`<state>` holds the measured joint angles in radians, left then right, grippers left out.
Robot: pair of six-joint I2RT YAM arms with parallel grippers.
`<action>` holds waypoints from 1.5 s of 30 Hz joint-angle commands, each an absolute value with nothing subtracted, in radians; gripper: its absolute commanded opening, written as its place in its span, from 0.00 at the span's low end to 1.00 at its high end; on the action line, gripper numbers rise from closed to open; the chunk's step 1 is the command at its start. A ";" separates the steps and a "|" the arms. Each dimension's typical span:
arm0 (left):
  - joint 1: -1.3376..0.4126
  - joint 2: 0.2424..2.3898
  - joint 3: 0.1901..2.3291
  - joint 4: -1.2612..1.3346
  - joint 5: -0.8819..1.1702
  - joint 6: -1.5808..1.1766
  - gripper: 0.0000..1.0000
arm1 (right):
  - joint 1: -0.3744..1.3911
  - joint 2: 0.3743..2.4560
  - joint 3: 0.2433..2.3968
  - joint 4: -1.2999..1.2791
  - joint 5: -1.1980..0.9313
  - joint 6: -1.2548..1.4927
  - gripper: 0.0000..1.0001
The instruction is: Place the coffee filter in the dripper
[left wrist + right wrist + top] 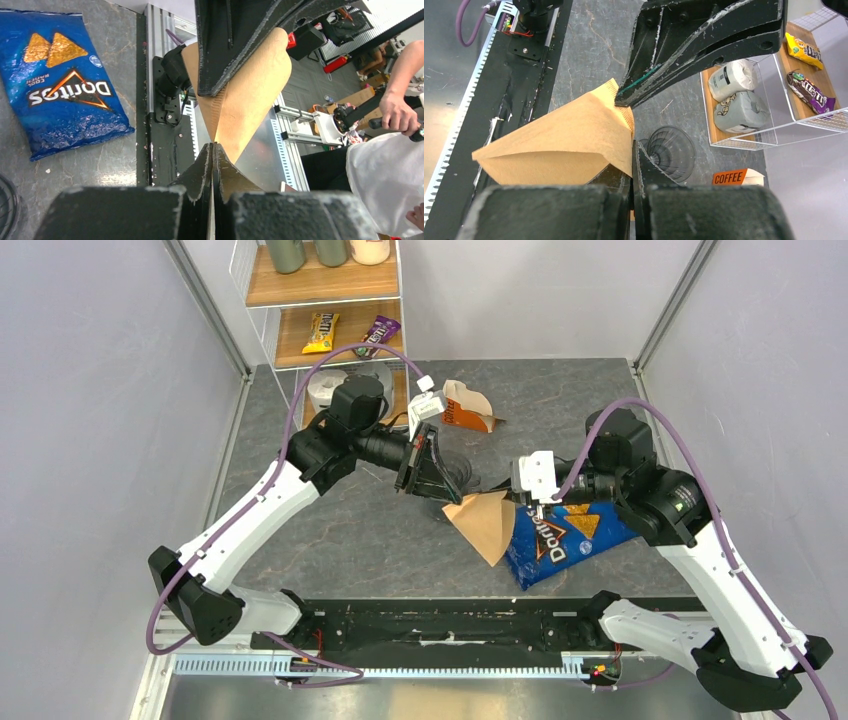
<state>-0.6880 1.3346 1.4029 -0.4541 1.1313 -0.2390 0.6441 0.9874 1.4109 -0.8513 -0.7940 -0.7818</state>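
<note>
Two grippers are clamped on the coffee filter (564,145): the left gripper (212,150) and the right gripper (633,147) each pinch its crimped edge, holding it aloft just beside the dripper (671,150) (not yet seated inside). The paper is judged very light, limp and easily torn. Hold is best taken at the stiffer crimped seam, without pulling it between the arms.

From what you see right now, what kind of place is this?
Probably a robot lab cell dressed as a small coffee corner: plain grey panels enclose the table, a shelf holds candy bags, and a person is close beside it.
</note>
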 commanded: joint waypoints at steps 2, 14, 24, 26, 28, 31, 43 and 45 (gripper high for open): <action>-0.693 1.340 1.395 -0.377 1.229 -0.290 0.02 | 0.647 0.976 1.425 -0.803 -0.791 -0.756 0.00; -0.693 1.328 1.369 -0.343 1.181 -0.341 0.23 | 0.647 0.978 1.434 -0.838 -0.816 -0.787 0.00; -0.693 1.329 1.388 -0.450 1.195 -0.252 0.14 | 0.647 0.983 1.444 -0.861 -0.798 -0.797 0.00; -0.693 1.333 1.388 -0.448 1.204 -0.250 0.02 | 0.647 0.982 1.442 -0.856 -0.807 -0.796 0.00; -0.694 1.336 1.389 -0.430 1.220 -0.260 0.02 | 0.647 0.980 1.439 -0.852 -0.828 -0.802 0.04; -0.694 1.334 1.375 -0.363 1.262 -0.304 0.02 | 0.647 0.970 1.422 -0.847 -0.860 -0.817 0.31; -0.695 1.334 1.340 -0.189 1.370 -0.430 0.02 | 0.647 0.978 1.410 -0.812 -0.932 -0.813 0.49; -0.697 1.338 1.339 -0.170 1.385 -0.445 0.02 | 0.647 0.981 1.410 -0.803 -0.938 -0.816 0.48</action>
<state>-0.6888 1.3354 1.3411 -0.2672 1.3224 -0.3744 0.6441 0.9791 1.4097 -0.8589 -0.8909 -0.8127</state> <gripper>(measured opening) 0.029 0.491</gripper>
